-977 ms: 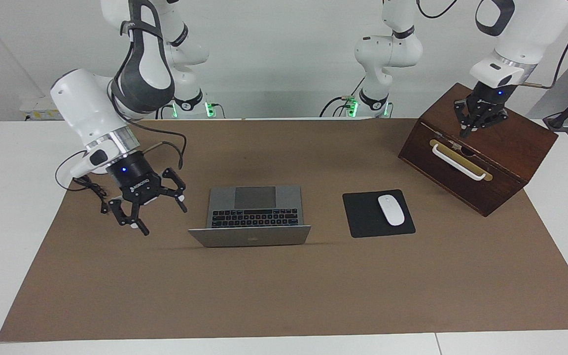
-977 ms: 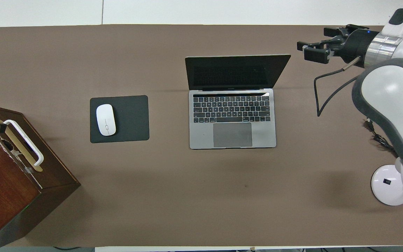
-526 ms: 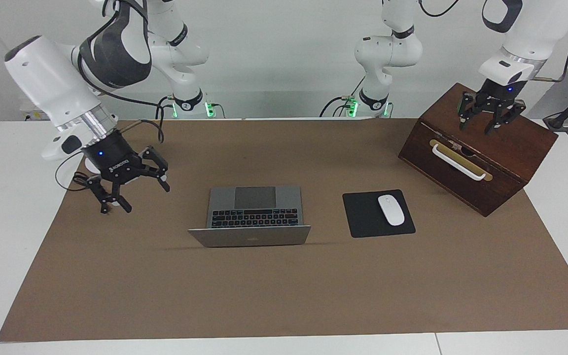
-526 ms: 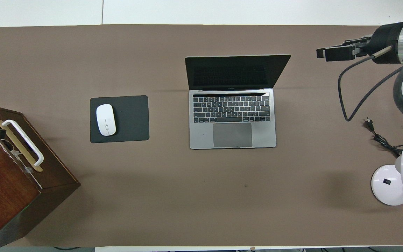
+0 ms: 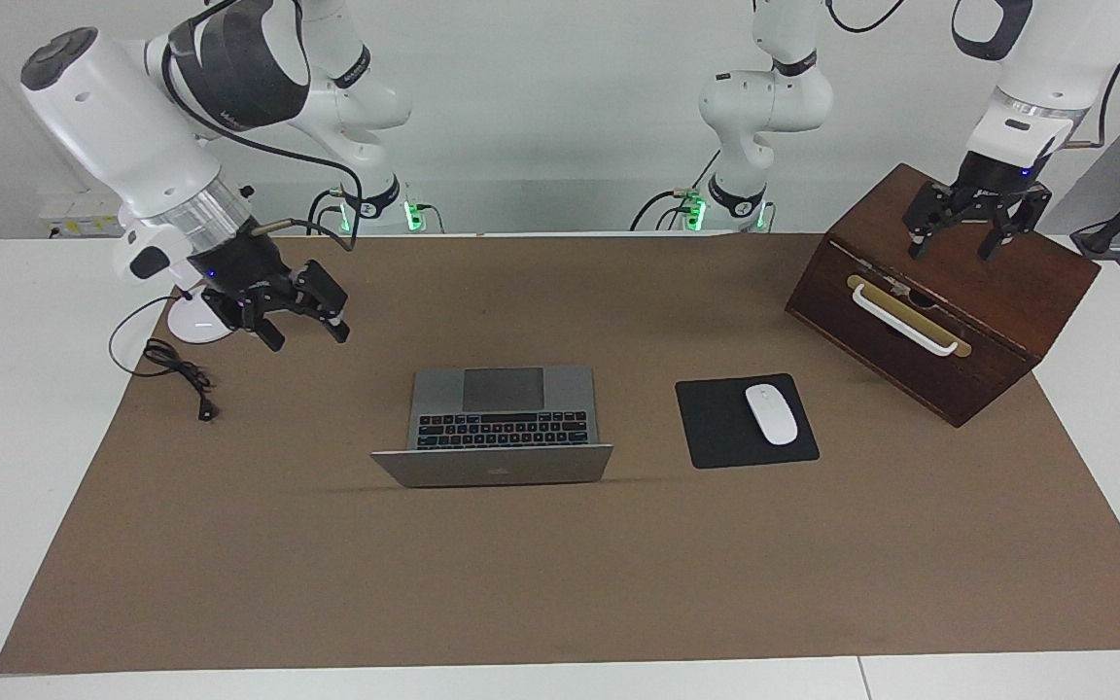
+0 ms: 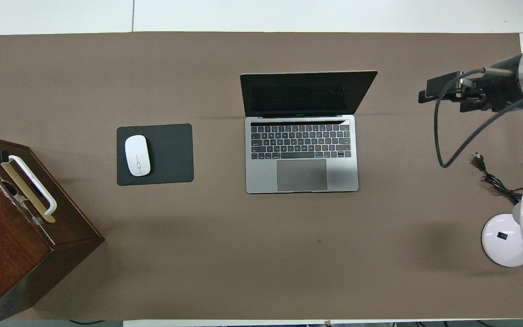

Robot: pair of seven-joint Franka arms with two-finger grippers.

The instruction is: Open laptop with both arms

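Laptop (image 5: 494, 428) open mid-table (image 5: 560, 574), beside mouse pad (image 5: 745, 421). Facing view alone shows lid logo; overhead alone shows dark screen (image 6: 306, 93). Right tool (image 5: 307, 321) wide, over table. Left tool (image 5: 970, 226) wide, above wooden box (image 5: 949, 301).

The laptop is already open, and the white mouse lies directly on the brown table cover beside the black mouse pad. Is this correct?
Not quite. The laptop is open, but the white mouse lies on the black mouse pad, not beside it on the cover. The overhead view shows this plainly.
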